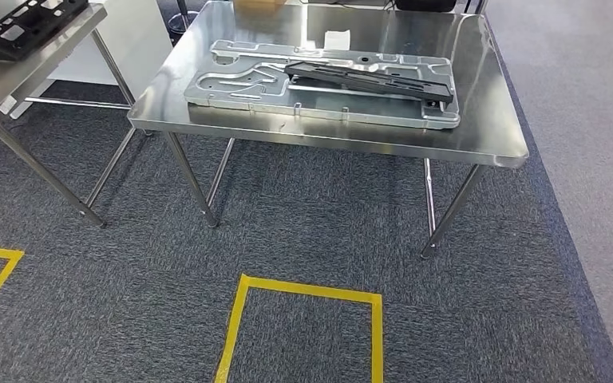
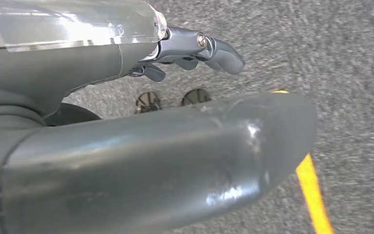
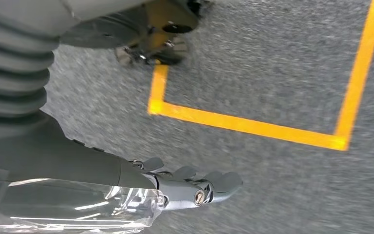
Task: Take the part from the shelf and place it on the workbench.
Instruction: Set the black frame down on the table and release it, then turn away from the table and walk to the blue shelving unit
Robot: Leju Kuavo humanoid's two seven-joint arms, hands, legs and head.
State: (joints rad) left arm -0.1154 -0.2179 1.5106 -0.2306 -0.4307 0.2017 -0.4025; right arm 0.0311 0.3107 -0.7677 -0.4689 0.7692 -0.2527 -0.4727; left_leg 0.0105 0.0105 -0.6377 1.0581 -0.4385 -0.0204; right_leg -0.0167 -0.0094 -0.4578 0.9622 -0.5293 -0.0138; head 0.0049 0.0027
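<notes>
Black, long plastic part (image 1: 369, 78) lies on the stamped metal tray (image 1: 239, 88) atop our steel workbench (image 1: 487, 136), long axis crosswise. Our left hand (image 2: 195, 48) and right hand (image 3: 190, 187) hang empty, fingers loosely extended.

Bright, even overhead light, and the head view's crisp.
Glare streaks the workbench (image 1: 487, 120) top, soft shadows pool under it; both wrist views smear the carpet (image 3: 272, 63) with motion blur.
</notes>
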